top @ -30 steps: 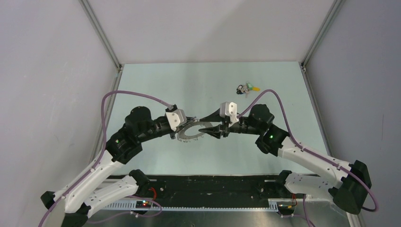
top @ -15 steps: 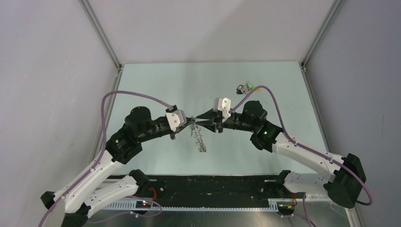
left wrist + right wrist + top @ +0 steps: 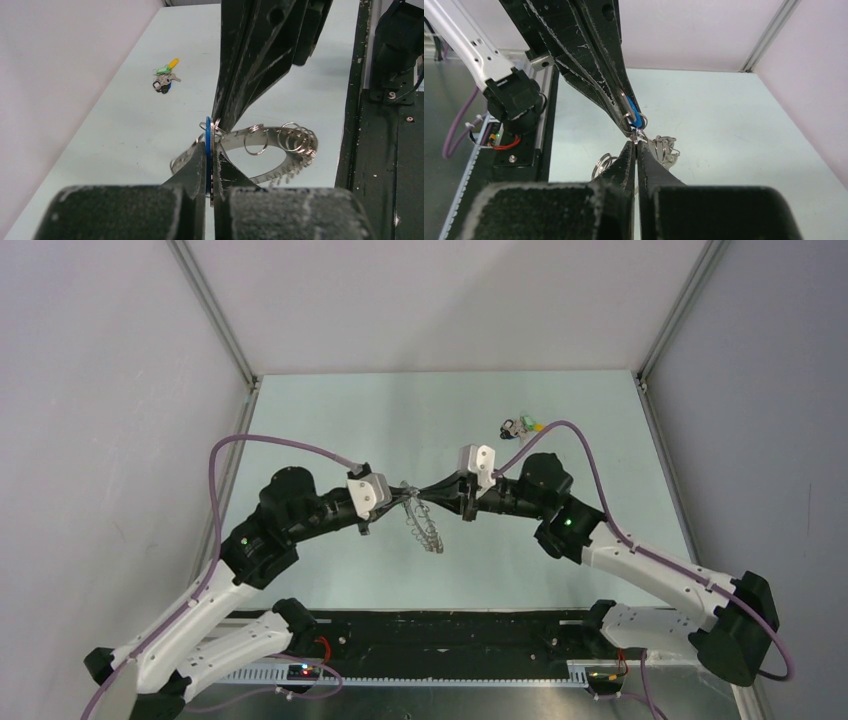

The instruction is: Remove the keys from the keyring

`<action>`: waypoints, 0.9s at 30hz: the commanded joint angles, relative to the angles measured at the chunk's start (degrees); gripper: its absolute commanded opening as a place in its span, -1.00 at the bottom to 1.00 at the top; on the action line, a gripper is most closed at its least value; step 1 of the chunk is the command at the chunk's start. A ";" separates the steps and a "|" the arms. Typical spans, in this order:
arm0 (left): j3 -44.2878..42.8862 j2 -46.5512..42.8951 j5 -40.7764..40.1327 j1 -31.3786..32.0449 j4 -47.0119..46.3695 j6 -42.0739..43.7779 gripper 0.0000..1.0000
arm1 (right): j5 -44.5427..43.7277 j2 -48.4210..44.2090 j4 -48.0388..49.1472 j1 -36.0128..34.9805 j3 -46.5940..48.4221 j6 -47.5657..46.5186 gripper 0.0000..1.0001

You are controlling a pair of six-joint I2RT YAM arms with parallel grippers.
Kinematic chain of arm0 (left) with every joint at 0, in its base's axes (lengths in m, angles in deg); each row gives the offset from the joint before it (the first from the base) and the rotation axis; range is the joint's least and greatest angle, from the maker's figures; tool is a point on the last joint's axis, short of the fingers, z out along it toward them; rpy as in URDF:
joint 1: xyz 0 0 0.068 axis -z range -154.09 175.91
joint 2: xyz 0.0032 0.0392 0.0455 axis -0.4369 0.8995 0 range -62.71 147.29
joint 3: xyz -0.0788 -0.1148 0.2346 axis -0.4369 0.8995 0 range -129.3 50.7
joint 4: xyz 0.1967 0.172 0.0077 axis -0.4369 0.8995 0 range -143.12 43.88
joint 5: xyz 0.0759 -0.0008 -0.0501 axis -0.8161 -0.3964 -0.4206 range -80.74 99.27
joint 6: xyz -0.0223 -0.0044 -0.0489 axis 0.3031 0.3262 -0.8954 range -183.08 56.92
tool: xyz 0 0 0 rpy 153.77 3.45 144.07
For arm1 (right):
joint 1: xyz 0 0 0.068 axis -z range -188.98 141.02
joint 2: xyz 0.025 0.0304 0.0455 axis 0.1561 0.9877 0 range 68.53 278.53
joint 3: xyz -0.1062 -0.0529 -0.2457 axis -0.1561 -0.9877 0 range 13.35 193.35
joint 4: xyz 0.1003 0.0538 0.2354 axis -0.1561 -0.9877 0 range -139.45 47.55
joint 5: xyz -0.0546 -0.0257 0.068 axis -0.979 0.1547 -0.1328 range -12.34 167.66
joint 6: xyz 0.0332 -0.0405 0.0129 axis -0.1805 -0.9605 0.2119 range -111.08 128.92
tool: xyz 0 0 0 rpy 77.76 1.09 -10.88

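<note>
While two grippers are meeting tip to tip over the table (image 3: 330, 420), the left gripper (image 3: 405, 490) is clamping one blue-headed key (image 3: 206, 150), jaws narrow. The right gripper (image 3: 427, 492) is pinching shut on one small silver ring (image 3: 636, 134) just beside it. One keyring (image 3: 426, 525) is hanging below them, tilted. One clump of loose keys (image 3: 518, 426) is lying well apart; count unclear.

Table (image 3: 330, 415): pale mint top, matt and flat.
Back wall (image 3: 440, 300): plain off-white panel, meeting the table's far edge.
Side walls (image 3: 100, 390): plain pale grey panels, left and right.
Corner posts (image 3: 215, 315): bare aluminium rails, one at each far corner.
Black strip (image 3: 450, 630): runs along the table's near edge.
Light: even, diffuse; faint shadows only.
</note>
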 commanded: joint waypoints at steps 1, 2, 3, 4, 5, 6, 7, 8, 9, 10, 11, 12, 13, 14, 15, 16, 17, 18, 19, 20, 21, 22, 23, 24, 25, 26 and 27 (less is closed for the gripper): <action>-0.42 -1.02 -0.71 0.06 -3.25 0.40 -1.00 | 3.06 -3.93 6.41 2.11 0.01 7.47 -1.00; -0.48 -0.93 -0.66 0.06 -3.22 0.40 -1.00 | 3.73 -4.41 8.72 3.17 -0.56 8.83 -1.00; -0.48 -0.84 -0.60 0.06 -3.26 0.27 -0.99 | 4.82 -4.62 10.40 3.58 -0.79 11.05 -1.00; -0.49 -0.87 -0.63 0.08 -3.27 0.25 -1.00 | 5.27 -4.96 11.06 4.17 -1.14 11.63 -1.00; -0.50 -0.76 -0.68 0.12 -3.23 0.30 -1.00 | 5.82 -5.11 11.80 4.39 -1.21 13.07 -1.00; -0.50 -0.70 -0.76 0.07 -3.25 0.22 -0.99 | 5.99 -5.45 12.03 4.59 -1.33 13.52 -1.00; -0.51 -0.68 -0.74 0.11 -3.23 0.16 -1.00 | 6.22 -5.54 12.61 4.69 -1.43 14.25 -1.00; -0.51 -0.61 -0.62 0.10 -3.21 0.15 -0.99 | 6.32 -5.76 12.87 4.69 -1.49 14.59 -1.00; -0.57 -0.41 -0.54 0.12 -3.22 0.08 -1.00 | 6.55 -5.87 13.62 4.69 -1.64 15.26 -1.00; -0.58 -0.35 -0.37 0.12 -3.25 0.07 -1.00 | 6.61 -5.93 14.08 4.71 -1.73 15.67 -1.00; -0.57 -0.21 -0.24 0.09 -3.27 0.01 -1.00 | 6.66 -5.95 15.19 4.70 -1.94 16.46 -1.00; -0.63 -0.12 -0.03 0.07 -3.27 0.03 -1.00 | 6.76 -5.93 15.92 4.69 -2.05 16.92 -1.00; -0.67 0.02 0.06 0.06 -3.28 -0.06 -1.00 | 6.99 -5.74 17.28 4.69 -2.31 17.80 -1.00; -0.63 0.09 0.24 0.08 -3.28 -0.09 -1.00 | 7.10 -5.60 18.02 4.69 -2.41 18.17 -1.00; -0.67 0.14 0.35 0.07 -3.28 -0.05 -1.00 | 7.33 -5.27 19.27 4.69 -2.55 19.01 -1.00; -0.63 0.14 0.43 0.06 -3.23 -0.06 -1.00 | 7.45 -5.05 19.85 4.65 -2.58 19.39 -1.00; -0.67 0.19 0.59 0.11 -3.24 -0.05 -1.00 | 7.64 -4.67 21.12 4.61 -2.70 20.22 -1.00; -0.68 0.22 0.68 0.12 -3.25 -0.10 -1.00 | 7.75 -4.49 21.78 4.56 -2.78 20.96 -1.00; -0.66 0.28 0.92 0.10 -3.22 -0.11 -1.00 | 7.74 -4.07 23.14 4.53 -2.98 21.28 -1.00; -0.67 0.35 1.02 0.08 -3.20 -0.16 -1.00 | 7.78 -3.79 23.76 4.43 -3.05 21.84 -1.00; -0.75 0.40 1.18 0.11 -3.24 -0.23 -1.00 | 7.85 -3.30 24.91 4.39 -3.09 22.07 -1.00; -0.71 0.48 1.28 0.09 -3.22 -0.28 -1.00 | 7.89 -3.06 25.39 4.32 -3.06 22.65 -1.00; -0.65 0.53 1.45 0.18 -3.21 -0.33 -1.00 | 7.90 -2.61 26.39 4.27 -3.05 22.92 -1.00; -0.62 0.58 1.55 0.21 -3.19 -0.35 -1.00 | 7.91 -2.40 27.21 4.22 -3.04 23.23 -1.00; -0.64 0.67 1.58 0.16 -3.23 -0.37 -1.00 | 7.91 -2.03 27.64 4.13 -3.09 23.39 -1.00; -0.66 0.81 1.57 0.20 -3.22 -0.42 -0.99 | 7.91 -1.85 28.18 4.15 -3.06 23.64 -1.00; -0.72 0.88 1.32 0.23 -3.21 -0.36 -1.00 | 7.87 -1.74 28.30 4.09 -3.09 23.59 -1.00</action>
